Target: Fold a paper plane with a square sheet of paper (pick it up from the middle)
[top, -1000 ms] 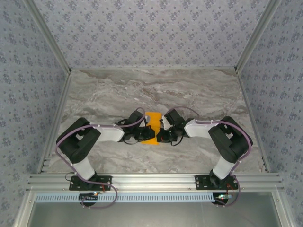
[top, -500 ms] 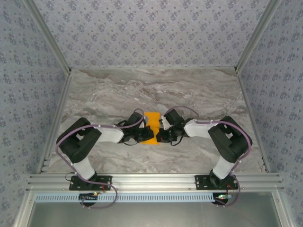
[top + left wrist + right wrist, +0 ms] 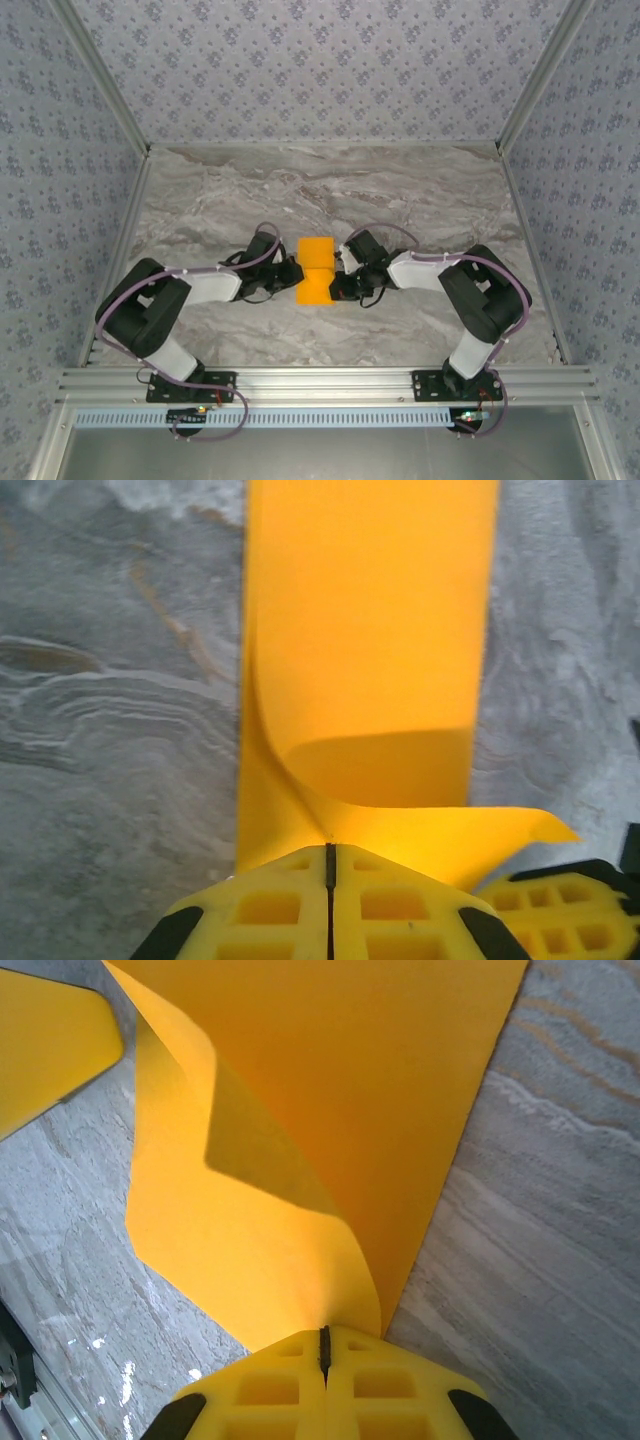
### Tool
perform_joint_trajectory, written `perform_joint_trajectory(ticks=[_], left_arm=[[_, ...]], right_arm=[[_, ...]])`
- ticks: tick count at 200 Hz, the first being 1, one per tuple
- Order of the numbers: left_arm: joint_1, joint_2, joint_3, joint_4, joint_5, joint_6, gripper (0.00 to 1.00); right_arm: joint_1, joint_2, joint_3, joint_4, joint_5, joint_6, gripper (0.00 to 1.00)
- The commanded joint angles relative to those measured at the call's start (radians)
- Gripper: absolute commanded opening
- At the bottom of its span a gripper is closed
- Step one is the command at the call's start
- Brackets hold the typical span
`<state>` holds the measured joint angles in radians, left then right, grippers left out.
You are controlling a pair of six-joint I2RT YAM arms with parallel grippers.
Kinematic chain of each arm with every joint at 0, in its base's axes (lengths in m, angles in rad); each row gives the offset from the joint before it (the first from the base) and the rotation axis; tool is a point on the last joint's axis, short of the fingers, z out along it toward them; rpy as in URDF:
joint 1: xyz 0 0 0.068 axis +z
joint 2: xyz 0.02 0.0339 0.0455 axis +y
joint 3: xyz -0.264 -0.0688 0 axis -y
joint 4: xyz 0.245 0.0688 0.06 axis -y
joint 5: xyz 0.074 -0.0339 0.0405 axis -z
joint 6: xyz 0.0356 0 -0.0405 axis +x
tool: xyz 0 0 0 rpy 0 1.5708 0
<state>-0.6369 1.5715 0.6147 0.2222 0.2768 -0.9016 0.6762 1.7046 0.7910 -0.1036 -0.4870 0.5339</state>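
"Two grippers and one sheet. Do we agree that both have hold of it?"

"We don't. In the left wrist view the left gripper [image 3: 330,855] has its yellow fingers pressed together with no gap. The near edge of the square sheet of paper [image 3: 365,630] curls up off the marble in front of them."

"And the right side?"

"We read it differently. The right gripper [image 3: 323,1338] is clamped tight, and the orange paper [image 3: 330,1080] rises in a bend and is pinched in its closed jaws."

"Where do we place the sheet from above?"

"It sits on the marble table [image 3: 400,190], in the middle from left to right and nearer the arms than the back wall. The sheet [image 3: 316,262] looks like a narrow upright strip. The left gripper [image 3: 291,276] touches its left edge and the right gripper [image 3: 337,282] touches its right edge, so the two face each other across it."

"Is it flat?"

"We see the far part lying flat on the table. The part near the grippers lifts and buckles, with a loose corner sticking out to one side. We cannot tell how many layers it has."
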Motion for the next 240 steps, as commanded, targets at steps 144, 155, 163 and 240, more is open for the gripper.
perform_joint_trajectory(ticks=[144,155,163,240], left_arm=[[-0.008,0.122,0.058,-0.018,-0.016,0.067,0.08],[0.019,0.123,0.061,-0.03,-0.016,0.084,0.08],[0.037,0.124,0.065,-0.038,-0.013,0.098,0.08],[-0.023,0.042,0.072,0.04,0.056,0.088,0.08]], right_arm=[[0.014,0.098,-0.025,-0.177,0.173,-0.049,0.0],[0.013,0.098,-0.028,-0.182,0.184,-0.054,0.0],[0.013,0.1,-0.029,-0.184,0.187,-0.055,0.0],[0.021,0.101,-0.027,-0.183,0.191,-0.045,0.0]])
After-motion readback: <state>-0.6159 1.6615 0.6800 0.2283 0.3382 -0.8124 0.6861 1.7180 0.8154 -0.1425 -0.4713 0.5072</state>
